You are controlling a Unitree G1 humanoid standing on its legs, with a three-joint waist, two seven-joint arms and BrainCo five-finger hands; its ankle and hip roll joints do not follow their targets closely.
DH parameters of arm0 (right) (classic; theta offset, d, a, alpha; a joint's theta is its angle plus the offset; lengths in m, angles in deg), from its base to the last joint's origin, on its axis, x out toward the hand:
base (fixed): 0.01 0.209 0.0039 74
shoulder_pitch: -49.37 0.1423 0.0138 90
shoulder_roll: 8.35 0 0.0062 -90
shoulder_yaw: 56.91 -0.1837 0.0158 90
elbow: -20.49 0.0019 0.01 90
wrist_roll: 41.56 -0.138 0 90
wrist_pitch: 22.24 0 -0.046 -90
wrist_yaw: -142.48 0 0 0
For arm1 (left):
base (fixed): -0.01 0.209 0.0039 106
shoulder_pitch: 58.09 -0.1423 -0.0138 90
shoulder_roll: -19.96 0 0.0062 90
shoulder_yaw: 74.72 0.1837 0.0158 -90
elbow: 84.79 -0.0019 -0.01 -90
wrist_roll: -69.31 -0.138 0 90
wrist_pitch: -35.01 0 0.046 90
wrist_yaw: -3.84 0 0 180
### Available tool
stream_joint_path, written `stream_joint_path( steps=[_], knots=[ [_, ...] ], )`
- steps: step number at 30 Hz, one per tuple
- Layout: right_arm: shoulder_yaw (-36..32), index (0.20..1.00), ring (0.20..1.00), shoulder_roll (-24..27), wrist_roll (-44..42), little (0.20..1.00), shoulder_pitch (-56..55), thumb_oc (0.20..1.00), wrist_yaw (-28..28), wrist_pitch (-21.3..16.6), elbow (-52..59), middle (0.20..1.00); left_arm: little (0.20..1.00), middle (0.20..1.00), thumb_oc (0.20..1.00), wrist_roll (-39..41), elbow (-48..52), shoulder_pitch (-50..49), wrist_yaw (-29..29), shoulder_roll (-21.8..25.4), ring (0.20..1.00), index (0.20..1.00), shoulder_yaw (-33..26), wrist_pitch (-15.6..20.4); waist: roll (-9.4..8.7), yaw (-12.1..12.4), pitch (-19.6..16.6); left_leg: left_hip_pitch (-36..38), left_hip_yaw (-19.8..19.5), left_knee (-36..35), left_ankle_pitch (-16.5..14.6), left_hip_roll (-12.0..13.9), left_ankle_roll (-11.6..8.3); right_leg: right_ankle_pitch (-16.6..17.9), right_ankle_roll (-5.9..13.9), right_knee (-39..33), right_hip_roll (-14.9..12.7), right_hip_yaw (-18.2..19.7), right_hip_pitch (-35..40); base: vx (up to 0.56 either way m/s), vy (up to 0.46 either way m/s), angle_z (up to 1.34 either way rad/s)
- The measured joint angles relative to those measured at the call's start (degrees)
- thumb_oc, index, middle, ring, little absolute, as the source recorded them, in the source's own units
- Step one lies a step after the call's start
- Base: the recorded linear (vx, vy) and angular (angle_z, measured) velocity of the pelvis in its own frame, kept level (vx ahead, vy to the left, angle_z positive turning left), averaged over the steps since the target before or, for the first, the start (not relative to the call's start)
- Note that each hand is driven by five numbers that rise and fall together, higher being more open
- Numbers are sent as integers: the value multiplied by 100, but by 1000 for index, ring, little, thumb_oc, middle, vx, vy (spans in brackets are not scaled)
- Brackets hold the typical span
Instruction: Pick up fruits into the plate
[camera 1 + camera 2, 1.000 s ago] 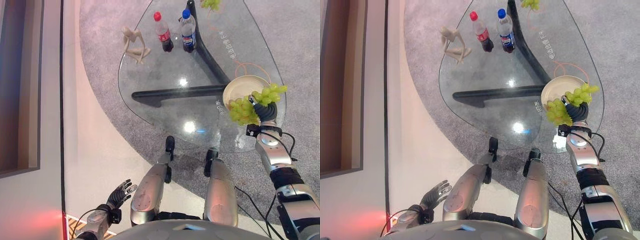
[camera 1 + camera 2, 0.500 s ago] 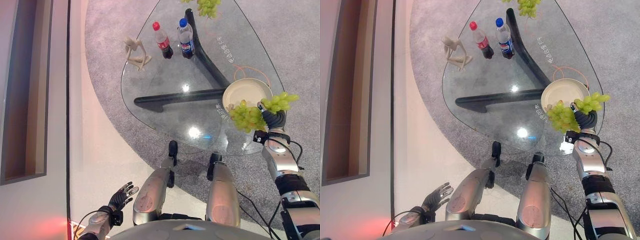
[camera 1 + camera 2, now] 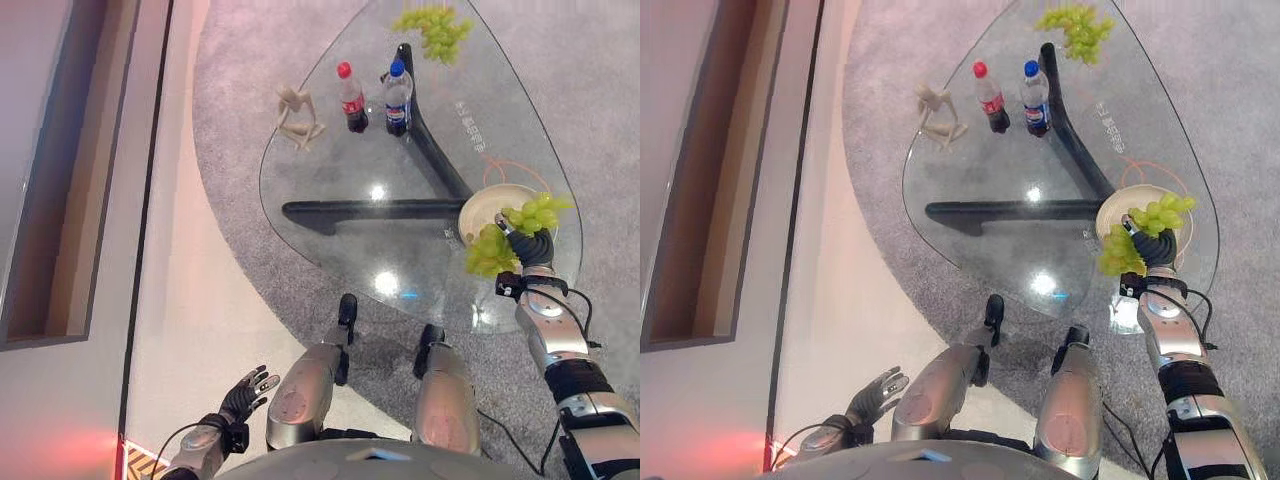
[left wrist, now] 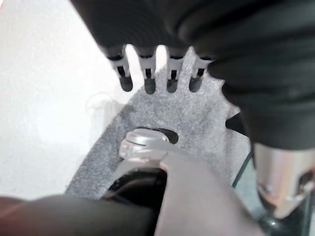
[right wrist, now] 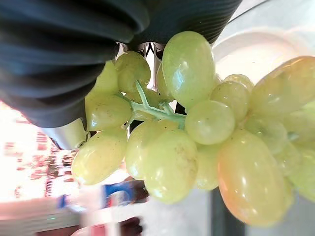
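Observation:
A bunch of green grapes (image 3: 492, 250) hangs from my right hand (image 3: 533, 246), which is shut on it at the near edge of the cream plate (image 3: 500, 198), well above the glass table. Up close, the grapes (image 5: 197, 123) sit against the hand's dark cover (image 5: 59, 39), with the plate (image 5: 246, 54) behind them. The plate itself looks bare. A second bunch of green grapes (image 3: 433, 27) lies at the far end of the table. My left hand (image 3: 246, 391) hangs low at the lower left, open, its fingers (image 4: 147, 73) straight over the floor.
The glass table (image 3: 330, 175) has a dark Y-shaped base beneath. On it stand a red-capped bottle (image 3: 351, 98), a blue-capped bottle (image 3: 397, 97) and a pale figurine (image 3: 298, 118). Grey carpet (image 3: 240, 120) surrounds it; a wood-panelled wall runs along the left.
The whole picture has shifted, so the camera moved. My right hand keeps hold of the grapes and has drifted slightly left along the plate's near edge. The left hand has stayed put.

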Motion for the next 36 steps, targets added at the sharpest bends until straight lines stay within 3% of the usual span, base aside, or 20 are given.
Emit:
stream_joint_path(
  steps=[3, 6, 11, 17, 23, 27, 30, 32, 33, 34, 35, 36],
  knots=[
    [14, 200, 200, -191, -124, 200, -216, 200, 160, -65, 67, 200, 1000, 1000, 1000, -41, -16, -175, -29, -4, 1000, 1000, -75, -28, -243, 44, -271, 132, -1, -52, -2, 53, 2, -2, 1, -160, 60, -52, 189, 34, -72, 3],
    [12, 200, 200, -395, -437, 200, -524, 200, 429, -134, 84, 200, 1000, 1000, 1000, -158, -118, -230, -127, 28, 1000, 1000, -247, -145, -611, 30, -593, 385, 13, -91, -64, 132, 17, -6, 5, -476, 168, -137, 616, 78, -79, 11],
    [17, 200, 200, -598, -679, 200, -841, 200, 911, -132, 97, 200, 1000, 1000, 1000, -293, -248, -262, -204, 23, 1000, 1000, -416, -368, -965, 36, -1088, 609, 83, -151, -180, 191, 62, 13, 23, -763, 267, -133, 945, 62, -49, -2],
    [47, 200, 200, -766, -1018, 200, -1171, 200, 1440, -108, 85, 200, 1000, 1000, 1000, -451, -370, -325, -366, -9, 1000, 1000, -574, -533, -1010, -32, -1491, 834, 145, -172, -242, 227, 137, 75, 42, -1191, 394, -129, 1367, 16, -88, 3],
    [55, 200, 200, -785, -1363, 200, -1235, 200, 1784, 111, 86, 200, 1000, 1000, 1000, -559, -510, -356, -438, -9, 1000, 1000, -688, -650, -1042, -21, -1577, 948, 283, -121, -233, 323, 131, 151, -4, -1466, 544, -124, 1602, -35, -109, 1],
    [-491, 200, 200, -265, -2029, 200, -1234, 200, 2478, 1099, -349, 200, 1000, 1000, 1000, -556, -452, -332, -421, 152, 1000, 1000, -747, -931, -1078, 51, -1571, 958, 371, -69, -81, 386, -84, 148, -19, -1513, 630, -138, 1679, -79, -102, 8],
    [-435, 200, 200, -352, -2077, 200, -1240, 200, 2523, 1130, -340, 200, 1000, 1000, 1000, -556, -533, -303, -484, 151, 1000, 1000, -898, -979, -1231, 1, -1490, 770, 537, 194, 224, 329, -392, 168, -93, -1557, 606, -116, 1694, -46, -57, 6],
    [-360, 200, 200, -409, -2074, 200, -1248, 200, 2518, 1131, -319, 200, 1000, 1000, 1000, -560, -541, -284, -482, 131, 1000, 1000, -923, -970, -1307, 16, -1435, 753, 682, 252, 372, 294, -410, 233, -182, -1645, 539, -153, 1768, 2, 3, 13],
    [-339, 200, 200, -503, -2073, 200, -1293, 200, 2472, 1107, -303, 200, 1000, 1000, 1000, -564, -570, -279, -480, 113, 1000, 1000, -941, -972, -1345, -12, -1409, 652, 943, 454, 368, 288, -392, 274, -230, -1726, 520, -275, 1851, 42, 43, 31],
    [-278, 200, 200, -557, -2072, 200, -1357, 200, 2422, 1104, -293, 200, 1000, 1000, 1000, -572, -570, -269, -481, 115, 1000, 1000, -968, -971, -1355, -17, -1404, 592, 1115, 618, 214, 262, -271, 299, -252, -1746, 489, -387, 1897, 68, 57, 34],
    [-151, 200, 200, -593, -2064, 200, -1385, 200, 2353, 1099, -289, 200, 1000, 1000, 1000, -575, -569, -272, -482, 105, 1000, 1000, -968, -970, -1365, -16, -1413, 636, 1140, 655, -168, 95, -167, 314, -239, -1782, 444, -425, 1923, 81, 51, 19],
    [-104, 200, 200, -637, -2053, 200, -1401, 200, 2329, 1097, -290, 200, 1000, 1000, 1000, -582, -595, -311, -482, 93, 1000, 1000, -968, -971, -1342, -19, -1413, 717, 1149, 639, -321, -64, -122, 357, -202, -1857, 458, -421, 1946, 87, 44, 5]
  ],
)
